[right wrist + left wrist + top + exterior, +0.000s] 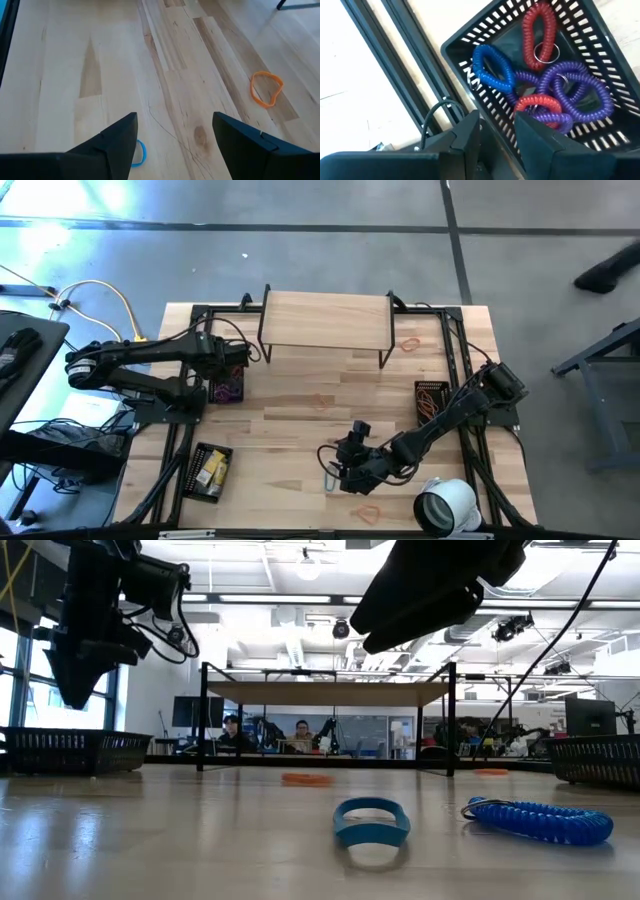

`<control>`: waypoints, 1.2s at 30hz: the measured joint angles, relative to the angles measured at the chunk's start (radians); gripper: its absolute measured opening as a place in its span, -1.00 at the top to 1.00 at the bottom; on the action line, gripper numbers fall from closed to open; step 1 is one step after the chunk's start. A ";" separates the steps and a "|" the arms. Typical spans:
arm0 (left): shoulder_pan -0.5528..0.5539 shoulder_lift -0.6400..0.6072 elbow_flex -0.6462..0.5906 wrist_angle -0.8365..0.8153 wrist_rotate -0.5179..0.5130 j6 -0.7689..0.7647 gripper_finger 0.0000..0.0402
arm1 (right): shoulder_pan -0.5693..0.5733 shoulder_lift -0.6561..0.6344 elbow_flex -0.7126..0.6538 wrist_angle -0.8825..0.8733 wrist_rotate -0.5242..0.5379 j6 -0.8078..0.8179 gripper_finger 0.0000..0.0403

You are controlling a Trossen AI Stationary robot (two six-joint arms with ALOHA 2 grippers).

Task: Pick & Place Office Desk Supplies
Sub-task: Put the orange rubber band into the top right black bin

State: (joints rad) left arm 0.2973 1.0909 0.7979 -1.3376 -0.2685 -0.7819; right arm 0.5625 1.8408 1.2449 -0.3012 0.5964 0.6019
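On a light wooden table (300,405) seen from above, two dark robot arms work at opposite sides.

At the left side, the left gripper (497,132) hangs just above a black mesh basket (600,30), with its two dark fingers (465,137) a small gap apart and nothing between them. Inside that basket lie coiled loops: a blue loop (492,70), purple loops (575,90) and two red loops (540,32), tangled and touching one another. From above, the same basket shows as a dark square with purple inside, beside the left arm.

Near the front middle of the table, the right gripper (175,137) hovers over bare wood, its fingers (112,142) spread wide and holding nothing. A small blue band (139,152) lies on the wood just below the gap between them. Farther off, an orange band (266,88) lies flat on the table, well apart from the gripper.

From table height, the blue band (371,821) stands on edge at the front, and a blue coiled loop (540,820) lies near it to one side. More orange bands sit farther back, near a low wooden shelf (325,320) on black legs.

Another basket (432,398) by the right arm holds thin orange bands. A third basket (208,470) at the front left holds small yellow and white packets. A large white cylinder with a dark open end sits at the front right corner.
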 joint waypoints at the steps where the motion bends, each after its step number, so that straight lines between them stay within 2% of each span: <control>1: -0.006 -0.005 0.000 -0.002 -0.001 -0.001 0.43 | -0.001 0.000 0.000 0.003 0.000 -0.004 -0.23; 5: -0.060 -0.054 0.000 0.014 -0.037 -0.005 0.43 | -0.009 0.000 0.000 0.003 0.000 -0.005 -0.23; 10: -0.203 -0.179 0.000 0.088 -0.097 -0.059 0.43 | -0.011 0.000 0.000 0.003 0.001 -0.005 -0.23; 14: -0.366 -0.275 0.000 0.290 -0.101 -0.008 0.43 | -0.011 0.000 0.000 0.002 0.000 0.000 -0.23; 18: -0.534 -0.297 -0.001 0.532 -0.101 0.071 0.43 | -0.011 0.000 0.000 -0.020 -0.011 0.031 -0.23; 21: -0.639 -0.271 -0.001 0.678 -0.099 0.116 0.43 | -0.016 -0.005 0.000 -0.108 -0.063 0.113 -0.23; 25: -0.737 -0.201 -0.002 0.792 -0.104 0.145 0.43 | -0.047 -0.023 0.001 -0.184 -0.168 0.121 -0.23; 30: -0.797 -0.078 -0.003 0.877 -0.108 0.148 0.43 | -0.089 -0.020 0.001 -0.166 -0.209 -0.127 -0.23; 33: -0.816 -0.002 -0.003 0.950 -0.109 0.148 0.43 | -0.123 -0.014 0.001 -0.169 -0.153 -0.296 -0.23; 36: -0.835 0.057 -0.003 1.031 -0.109 0.151 0.43 | -0.168 -0.014 0.001 -0.141 -0.099 -0.382 -0.23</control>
State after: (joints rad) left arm -0.5380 1.1481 0.7944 -0.3070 -0.3771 -0.6306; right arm 0.3941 1.8271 1.2457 -0.4425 0.4979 0.2199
